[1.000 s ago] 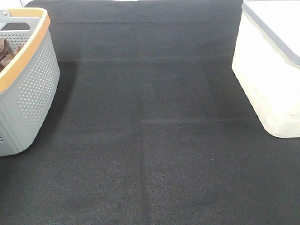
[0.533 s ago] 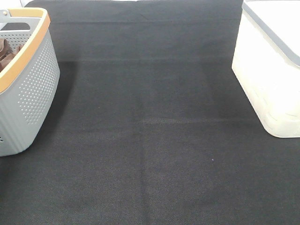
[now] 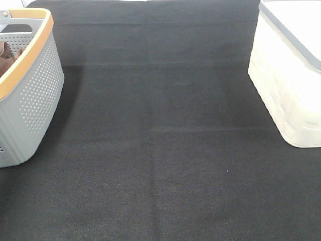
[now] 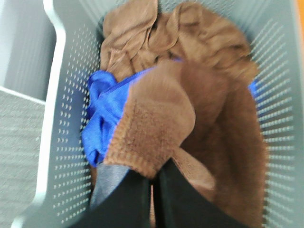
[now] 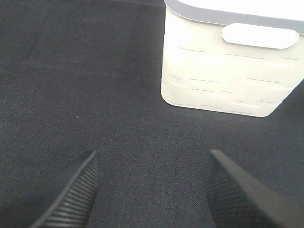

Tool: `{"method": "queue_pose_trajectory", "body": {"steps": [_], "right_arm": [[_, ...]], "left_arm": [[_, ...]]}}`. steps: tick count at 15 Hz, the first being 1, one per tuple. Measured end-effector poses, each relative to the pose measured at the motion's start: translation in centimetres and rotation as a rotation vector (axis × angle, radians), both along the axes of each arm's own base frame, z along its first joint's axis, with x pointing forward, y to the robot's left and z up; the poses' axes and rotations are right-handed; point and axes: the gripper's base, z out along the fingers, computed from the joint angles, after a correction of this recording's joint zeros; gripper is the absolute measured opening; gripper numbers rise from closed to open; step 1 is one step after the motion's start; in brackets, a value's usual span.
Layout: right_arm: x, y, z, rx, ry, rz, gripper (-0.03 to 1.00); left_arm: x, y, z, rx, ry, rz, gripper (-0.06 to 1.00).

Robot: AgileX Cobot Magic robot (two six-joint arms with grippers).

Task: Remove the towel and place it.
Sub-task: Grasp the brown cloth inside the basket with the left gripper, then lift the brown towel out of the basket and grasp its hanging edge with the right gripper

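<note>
In the left wrist view the rust-brown towel [image 4: 156,118] lies bunched inside the grey perforated basket [image 4: 52,118]. My left gripper [image 4: 154,173] is shut, pinching a fold of the towel between its black fingers. In the exterior high view the basket [image 3: 35,90] stands at the far left with an orange rim, and a bit of brown cloth [image 3: 6,56] shows inside it. The left gripper itself is out of that view. My right gripper [image 5: 152,166] is open and empty above the black table cloth.
A blue cloth [image 4: 102,114] and a lighter tan cloth [image 4: 156,28] lie in the basket under and behind the towel. A white lidded box [image 3: 291,75] stands at the right edge of the table and also shows in the right wrist view [image 5: 228,71].
The brown cloth seen in the basket in the exterior high view has shifted slightly and now looks lighter and a little higher. My left gripper has risen and closed; nothing else has moved.
</note>
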Motion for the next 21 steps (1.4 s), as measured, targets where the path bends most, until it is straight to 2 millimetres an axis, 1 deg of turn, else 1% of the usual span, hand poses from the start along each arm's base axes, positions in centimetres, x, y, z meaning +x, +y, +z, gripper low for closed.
{"method": "queue_pose_trajectory", "body": {"steps": [1,6,7,8,9,10,12,15,18,19,21], "right_arm": [[0.0,0.0,0.0,0.0,0.0,0.0,0.62],[0.0,0.0,0.0,0.0,0.0,0.0,0.62],[0.0,0.0,0.0,0.0,0.0,0.0,0.62],[0.0,0.0,0.0,0.0,0.0,0.0,0.62],[0.0,0.0,0.0,0.0,0.0,0.0,0.62],[0.0,0.0,0.0,0.0,0.0,0.0,0.62],[0.0,0.0,0.0,0.001,0.0,0.001,0.62],[0.0,0.3,0.0,0.026,0.001,0.018,0.62],[0.1,1.3,0.3,0.128,-0.003,0.083,0.62],[0.5,1.5,0.5,0.154,0.003,0.095,0.62],[2.1,2.0,1.4,0.203,0.004,0.133,0.62]], "left_arm": [[-0.8,-0.3,1.4,-0.02,-0.051,-0.01,0.0],[-3.9,-1.5,7.1,-0.112,-0.331,-0.04,0.0],[-4.5,-1.9,8.1,-0.148,-0.388,-0.053,0.0],[-4.5,-1.9,8.1,-0.148,-0.388,-0.053,0.0],[-5.4,-2.5,9.7,-0.19,-0.479,-0.087,0.0],[-5.8,-2.8,10.6,-0.211,-0.544,-0.11,0.0],[-6.1,-3.3,12.1,-0.271,-0.66,-0.143,0.0],[-6.0,-4.5,13.5,-0.405,-0.801,-0.191,0.0],[-6.2,-7.4,14.6,-0.508,-0.892,-0.296,0.0],[-6.3,-8.4,14.9,-0.525,-0.911,-0.331,0.0],[-6.7,-10.6,15.3,-0.541,-0.949,-0.391,0.0]]}}
